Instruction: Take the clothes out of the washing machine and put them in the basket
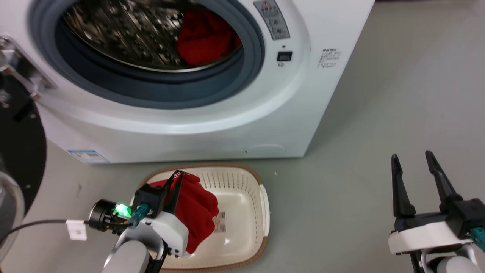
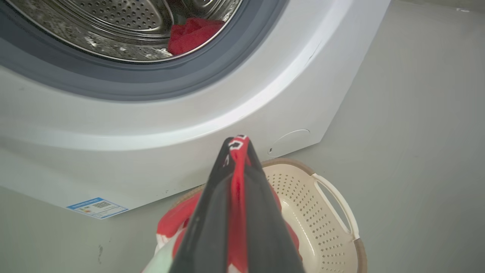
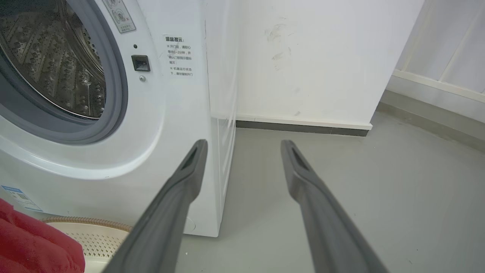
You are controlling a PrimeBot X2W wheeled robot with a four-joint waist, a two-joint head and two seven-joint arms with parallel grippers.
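The white washing machine (image 1: 212, 125) stands with its door open; red clothes (image 1: 206, 36) lie inside the steel drum (image 2: 191, 34). On the floor in front sits the cream basket (image 1: 242, 189) with a brown rim. My left gripper (image 1: 177, 175) hovers over the basket's left part, shut on a red garment (image 1: 197, 212) that hangs down into the basket. In the left wrist view the red fabric (image 2: 238, 182) is pinched between the fingers of that gripper (image 2: 237, 142). My right gripper (image 1: 412, 156) is open and empty over the floor, far right of the basket (image 3: 94, 237).
The open porthole door (image 1: 17, 151) stands at the left edge, close to my left arm. A cable (image 1: 34, 223) runs along that arm. Grey floor (image 1: 379, 113) stretches to the right of the machine, up to a white wall (image 3: 310, 57).
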